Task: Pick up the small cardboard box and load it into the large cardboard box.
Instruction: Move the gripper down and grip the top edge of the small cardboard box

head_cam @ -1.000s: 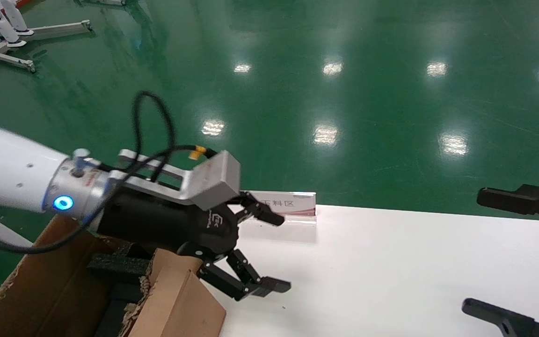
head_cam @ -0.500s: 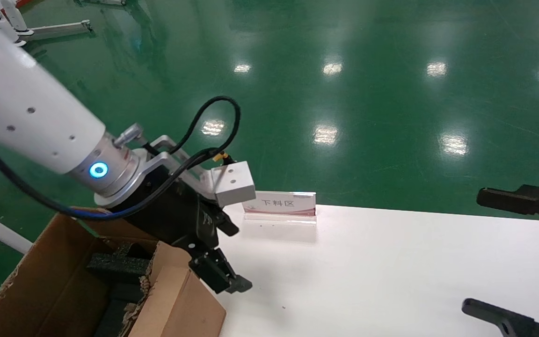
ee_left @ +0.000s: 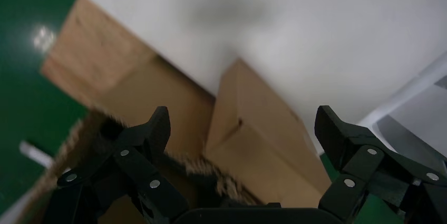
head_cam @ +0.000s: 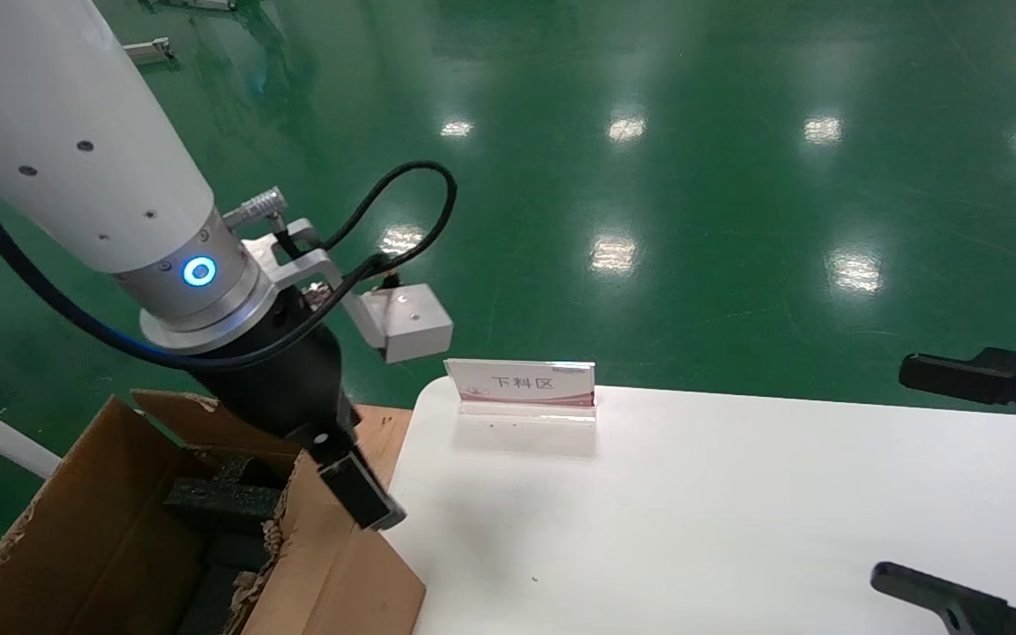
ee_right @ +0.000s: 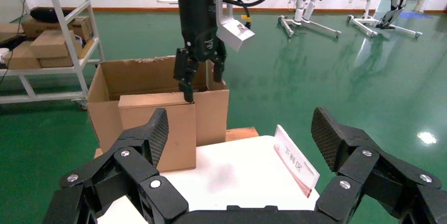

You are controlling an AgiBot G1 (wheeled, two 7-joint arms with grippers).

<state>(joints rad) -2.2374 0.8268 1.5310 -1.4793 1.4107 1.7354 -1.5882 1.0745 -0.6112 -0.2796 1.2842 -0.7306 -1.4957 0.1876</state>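
1. The left gripper (head_cam: 358,494) hangs pointing down over the near wall of the large cardboard box (head_cam: 111,494), at the corner beside the white surface (head_cam: 737,511). Its jaws stand wide and hold nothing, as the left wrist view and the right wrist view both show.
2. The large cardboard box (ee_right: 132,81) stands on a wooden board just beside the surface's left edge, with its ragged flaps up and open. Black foam pieces (head_cam: 221,503) lie inside it.
3. A smooth tan box stands directly under the left gripper (ee_left: 242,145). From these views I can tell that it is a separate box.
4. The small cardboard box is this one under the left gripper.
5. On the surface stands a clear sign holder (head_cam: 521,388) with a white and red card, near the far left corner and well apart from both grippers.
6. The right gripper (head_cam: 975,485) stays at the right edge of the head view, partly cut off, over the surface's right side. Its jaws are wide apart and hold nothing (ee_right: 240,145).
7. In the right wrist view a metal shelf rack (ee_right: 47,34) with more cartons stands beyond the large cardboard box, and white robot stands (ee_right: 311,2) wait farther off on the floor.
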